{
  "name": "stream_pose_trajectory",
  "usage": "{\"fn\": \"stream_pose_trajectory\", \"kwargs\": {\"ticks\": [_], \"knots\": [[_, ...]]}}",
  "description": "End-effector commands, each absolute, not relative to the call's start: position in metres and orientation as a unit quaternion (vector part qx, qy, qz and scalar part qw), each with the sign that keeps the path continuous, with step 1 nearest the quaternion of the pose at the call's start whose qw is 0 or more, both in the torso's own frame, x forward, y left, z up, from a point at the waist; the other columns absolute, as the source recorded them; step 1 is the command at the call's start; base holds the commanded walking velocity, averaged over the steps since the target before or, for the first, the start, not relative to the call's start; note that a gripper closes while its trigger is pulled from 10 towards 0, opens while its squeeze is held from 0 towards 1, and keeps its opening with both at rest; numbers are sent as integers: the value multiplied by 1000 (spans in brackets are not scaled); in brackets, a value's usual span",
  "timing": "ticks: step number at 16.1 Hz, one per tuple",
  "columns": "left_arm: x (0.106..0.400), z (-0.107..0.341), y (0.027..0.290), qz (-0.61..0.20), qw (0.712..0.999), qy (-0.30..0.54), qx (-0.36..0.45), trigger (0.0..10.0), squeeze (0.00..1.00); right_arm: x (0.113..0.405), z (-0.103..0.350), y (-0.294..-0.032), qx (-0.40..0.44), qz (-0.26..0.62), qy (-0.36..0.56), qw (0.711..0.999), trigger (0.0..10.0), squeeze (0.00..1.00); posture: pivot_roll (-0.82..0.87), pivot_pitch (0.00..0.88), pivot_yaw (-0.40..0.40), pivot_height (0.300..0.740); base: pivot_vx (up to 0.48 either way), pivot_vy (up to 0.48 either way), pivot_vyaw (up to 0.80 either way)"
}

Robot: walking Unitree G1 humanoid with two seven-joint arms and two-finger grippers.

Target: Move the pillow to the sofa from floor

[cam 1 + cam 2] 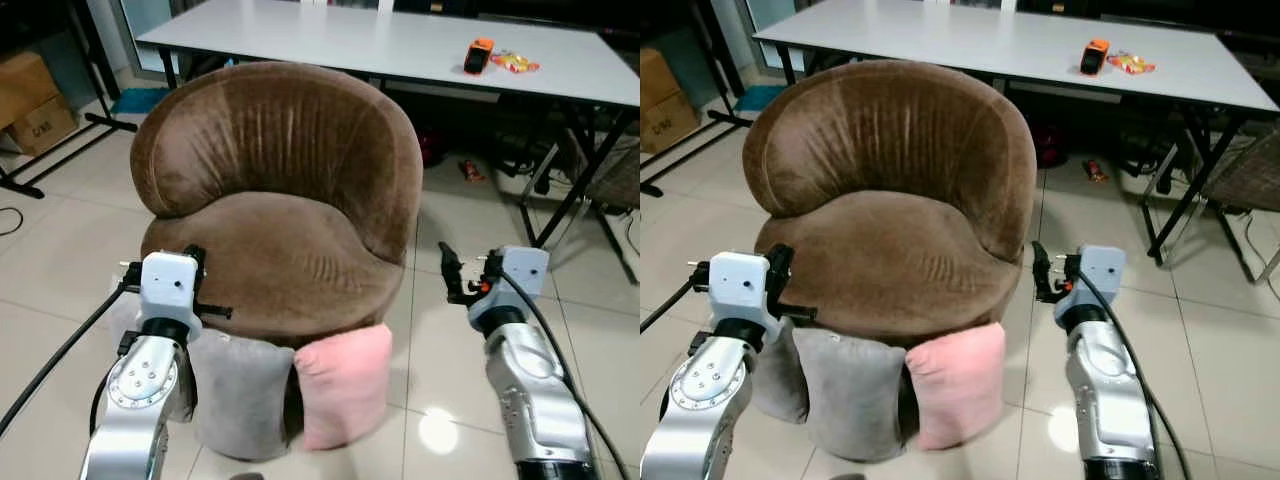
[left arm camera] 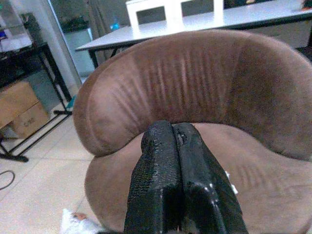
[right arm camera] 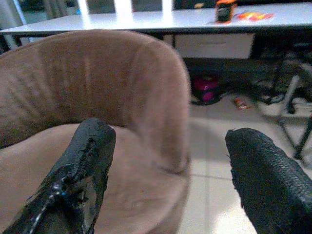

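Observation:
A pink pillow [image 1: 345,385] stands on the floor, leaning against the front of the brown round sofa [image 1: 290,200]. A grey pillow [image 1: 240,395] stands right beside it, to its left. My left gripper [image 2: 173,127] is shut with nothing in it, raised at the left front edge of the sofa seat, above the grey pillow. My right gripper [image 3: 168,136] is open and empty, held in the air just off the seat's right side, higher than the pink pillow and to its right. Neither gripper touches a pillow.
A long white table [image 1: 400,45] stands behind the sofa with an orange object [image 1: 479,56] and a snack packet [image 1: 515,63] on it. Its black legs [image 1: 565,195] and small clutter are at the right. A cardboard box [image 1: 35,100] sits far left. Tiled floor surrounds the sofa.

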State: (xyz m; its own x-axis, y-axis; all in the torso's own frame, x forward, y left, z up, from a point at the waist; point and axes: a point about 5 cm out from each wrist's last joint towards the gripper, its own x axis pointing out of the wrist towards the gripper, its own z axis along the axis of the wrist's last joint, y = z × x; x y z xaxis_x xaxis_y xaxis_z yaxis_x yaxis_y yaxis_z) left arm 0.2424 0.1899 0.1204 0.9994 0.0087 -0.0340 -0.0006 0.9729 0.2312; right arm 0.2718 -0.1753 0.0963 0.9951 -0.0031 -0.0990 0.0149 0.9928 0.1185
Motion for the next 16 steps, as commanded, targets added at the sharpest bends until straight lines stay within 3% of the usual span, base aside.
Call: {"fn": "stream_pose_trajectory", "kwargs": {"ticks": [1, 9, 16], "knots": [[243, 119, 191, 1, 993, 21, 114, 10000, 0, 275, 99, -173, 58, 0, 45, 997, 10000, 0, 24, 32, -13, 740, 292, 0, 0], [246, 117, 192, 6, 994, 20, 109, 10000, 0, 280, 97, -173, 63, 6, 49, 997, 10000, 0, 21, 20, -20, 740, 302, 0, 0], [249, 113, 192, 25, 992, 23, 120, 10000, 0, 281, 97, -170, 41, 29, 51, 997, 10000, 0, 14, 13, -16, 740, 0, -59, 114]]}}
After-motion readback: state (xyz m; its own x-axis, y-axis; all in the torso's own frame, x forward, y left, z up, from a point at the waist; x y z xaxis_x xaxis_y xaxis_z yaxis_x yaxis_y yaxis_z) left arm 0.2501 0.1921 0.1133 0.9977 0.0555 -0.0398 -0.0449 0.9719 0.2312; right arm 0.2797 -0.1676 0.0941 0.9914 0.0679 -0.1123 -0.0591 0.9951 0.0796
